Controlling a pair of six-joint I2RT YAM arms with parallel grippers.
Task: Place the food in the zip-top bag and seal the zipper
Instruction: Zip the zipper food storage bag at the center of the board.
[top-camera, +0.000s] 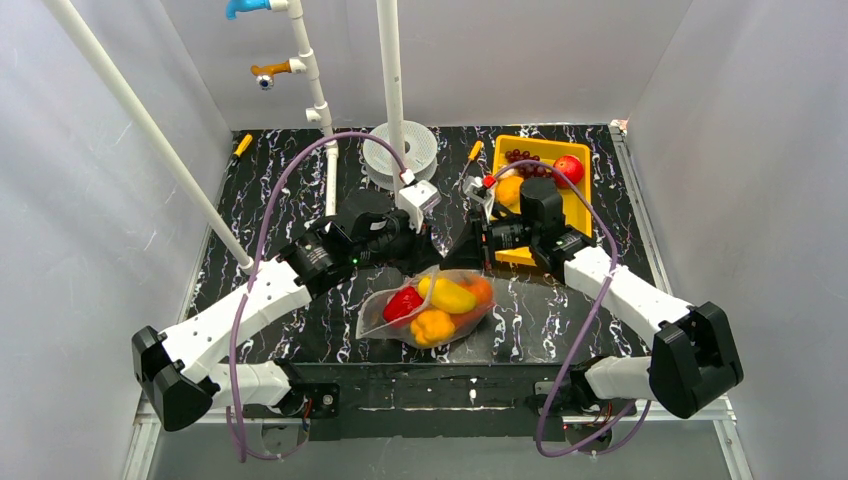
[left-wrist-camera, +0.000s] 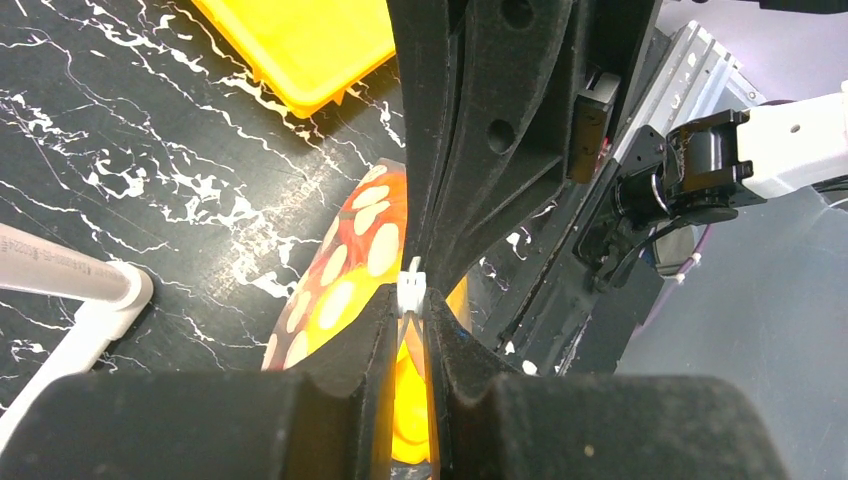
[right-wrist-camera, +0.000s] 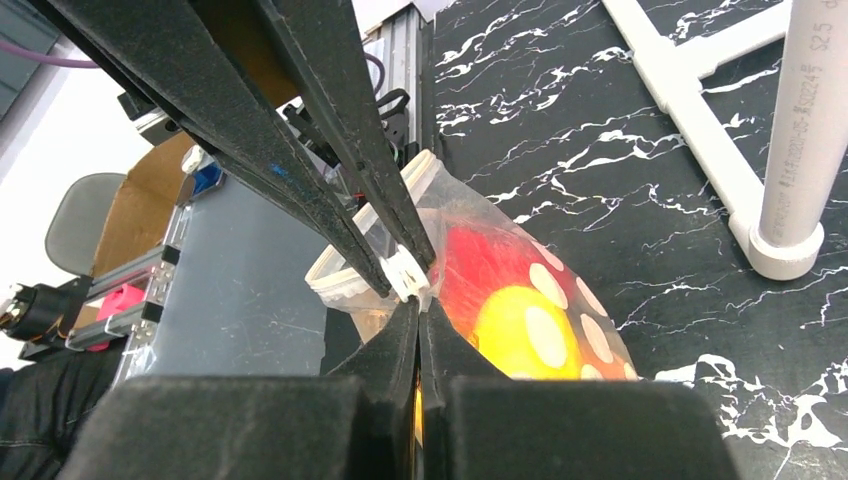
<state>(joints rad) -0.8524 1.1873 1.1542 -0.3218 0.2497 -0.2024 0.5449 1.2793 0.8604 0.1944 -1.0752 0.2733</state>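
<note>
1. While the zip-top bag lies on the black marbled table near its front edge, the food sits inside it: red, yellow and orange pieces.
2. The left gripper and right gripper meet at the bag's far mouth edge. Both are clamped on the zipper, with their fingertips almost touching around a small white tab.
3. The step looks like sealing. In the right wrist view, part of the mouth appears to gape. A good seal likely needs a firm pinch, with the 2 grippers drawn apart along the strip to keep it flat and taut.
4. The yellow tray sits just behind the right arm, and a white pipe stands beside the left arm. Bare marbled surface shows to the bag's left and right.
</note>
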